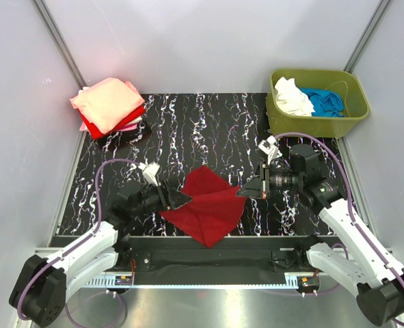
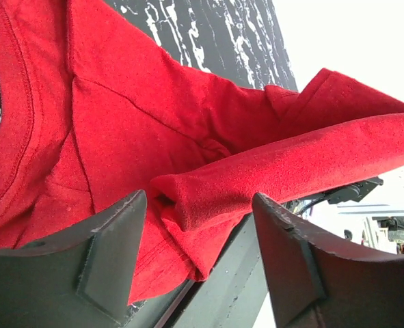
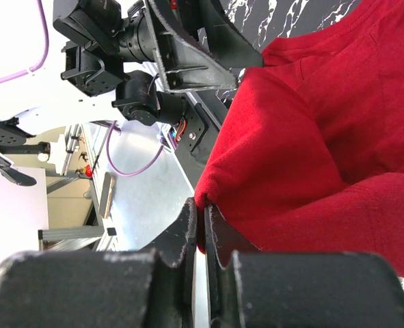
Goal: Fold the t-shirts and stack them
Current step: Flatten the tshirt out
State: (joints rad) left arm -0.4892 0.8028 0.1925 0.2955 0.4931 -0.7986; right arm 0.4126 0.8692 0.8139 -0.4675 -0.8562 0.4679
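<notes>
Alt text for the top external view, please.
A dark red t-shirt lies partly folded on the black marbled table, the right gripper pinching its right edge, the left gripper open at its left edge. A stack of folded pink and red t-shirts sits far left; an olive-green tub holding white and blue cloth sits far right.

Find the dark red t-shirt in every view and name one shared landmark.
Top external: dark red t-shirt lies at centre, toward the near edge.
Left wrist: fills the left and middle.
Right wrist: fills the right half.
Shared landmark: black marbled tabletop, behind the shirt in each view.
</notes>
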